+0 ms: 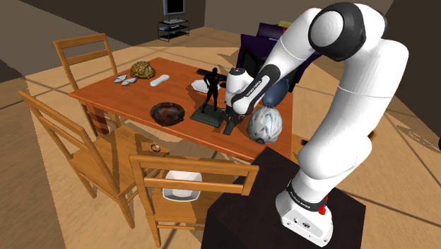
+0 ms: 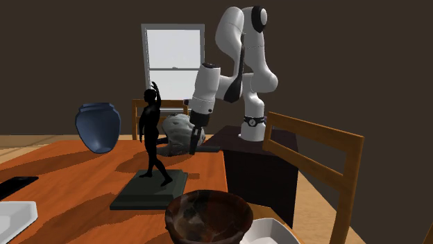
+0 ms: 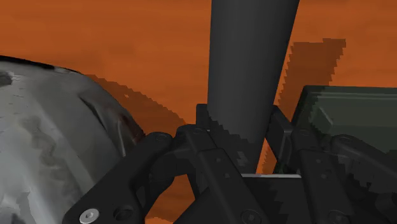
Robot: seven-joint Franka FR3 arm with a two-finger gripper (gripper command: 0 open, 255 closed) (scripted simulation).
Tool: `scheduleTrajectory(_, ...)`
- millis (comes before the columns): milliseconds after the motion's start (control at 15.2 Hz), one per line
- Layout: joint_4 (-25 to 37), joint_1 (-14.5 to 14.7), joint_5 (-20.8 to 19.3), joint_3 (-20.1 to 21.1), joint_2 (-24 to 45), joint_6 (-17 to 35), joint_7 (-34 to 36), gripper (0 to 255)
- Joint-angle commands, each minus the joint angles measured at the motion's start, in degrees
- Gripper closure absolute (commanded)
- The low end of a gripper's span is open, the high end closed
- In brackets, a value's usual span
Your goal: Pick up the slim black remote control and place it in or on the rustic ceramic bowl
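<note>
My gripper (image 1: 230, 122) hangs just above the near edge of the orange-brown table (image 1: 127, 95), between a black dancer statue (image 1: 210, 92) and a grey lumpy ball (image 1: 265, 124). It is shut on the slim dark remote control (image 3: 251, 70), which juts out lengthways past the fingers, pointing down at the table. The same gripper (image 2: 195, 137) appears past the statue (image 2: 153, 132) in the second exterior view. The dark brown bowl (image 1: 168, 112) stands on the table beyond the statue's base toward the shoulder view's left, well away from the gripper. This bowl (image 2: 208, 218) has nothing in it.
The statue's dark base (image 3: 350, 114) and the grey ball (image 3: 51, 146) flank the gripper closely. A blue vase (image 2: 98, 126), a white dish (image 1: 200, 85), a flat black item (image 2: 15, 186) and a turtle-like figure (image 1: 143, 70) also stand on the table. Wooden chairs (image 1: 191, 184) ring it.
</note>
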Motion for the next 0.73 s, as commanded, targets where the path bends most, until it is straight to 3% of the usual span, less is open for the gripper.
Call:
scheduleTrajectory(0, -0.34, -0.25, 1.49, 0.54, -1.72, -1.28, -1.34, 255)
scheduleTrajectory(660, -0.10, -0.50, 7.98, 1.97, -9.03, -8.23, -7.28, 255)
